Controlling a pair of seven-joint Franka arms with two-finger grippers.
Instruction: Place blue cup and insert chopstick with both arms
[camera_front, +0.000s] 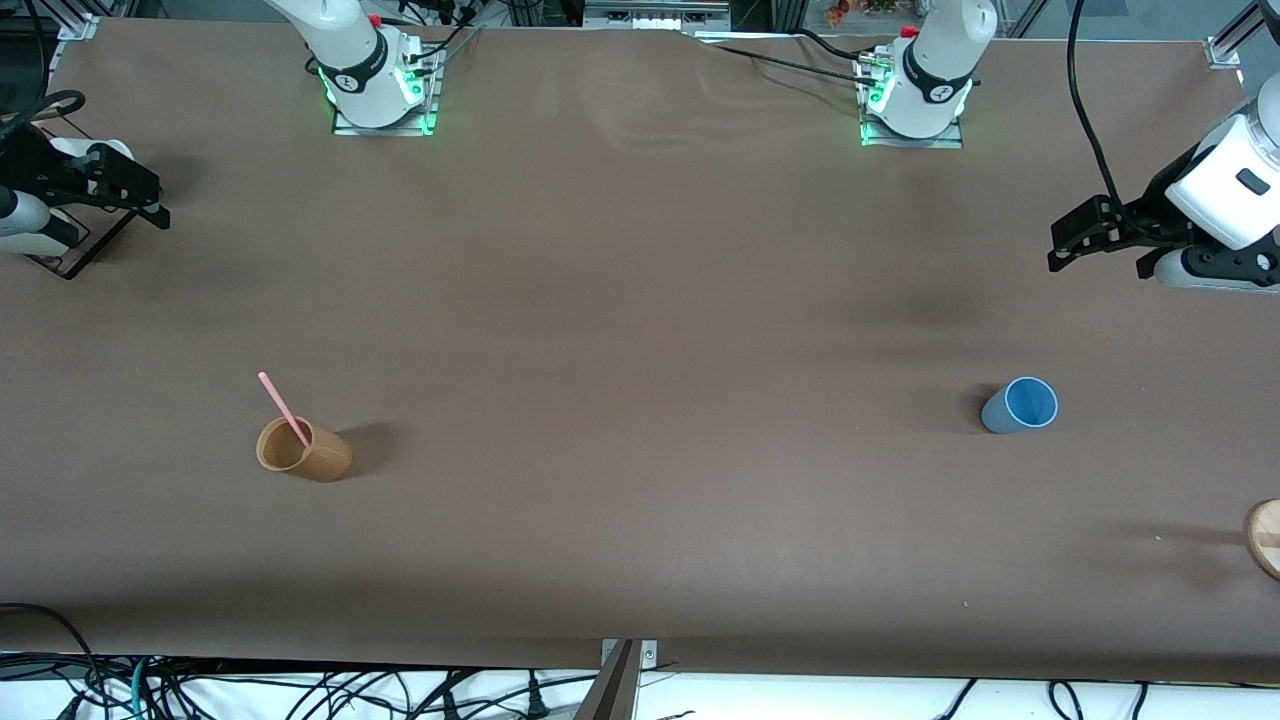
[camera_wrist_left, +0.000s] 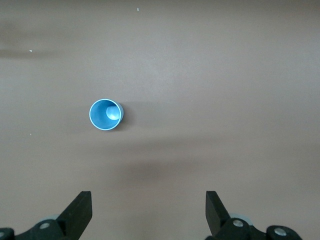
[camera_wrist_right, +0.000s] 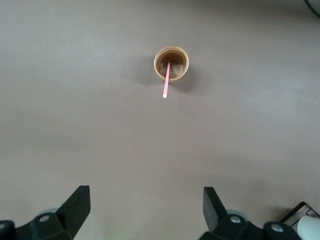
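Presently we list the blue cup (camera_front: 1020, 406) at the front view's right, upright, probably light and slick: clasp its wall. The chopstick (camera_front: 284, 409), thin and stiff, leans in the tan cup (camera_front: 303, 451) at lower left. Left pincer (camera_front: 1075, 238) and right pincer (camera_front: 135, 198) both hang wide at the tabletop (camera_front: 640, 330) edges, empty.

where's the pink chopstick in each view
Front view: the chopstick stands in the tan wooden cup, toward the right arm's end of the table.
Left wrist view: not in it.
Right wrist view: chopstick leaning out of the same cup.
Shared landmark: the tan wooden cup.
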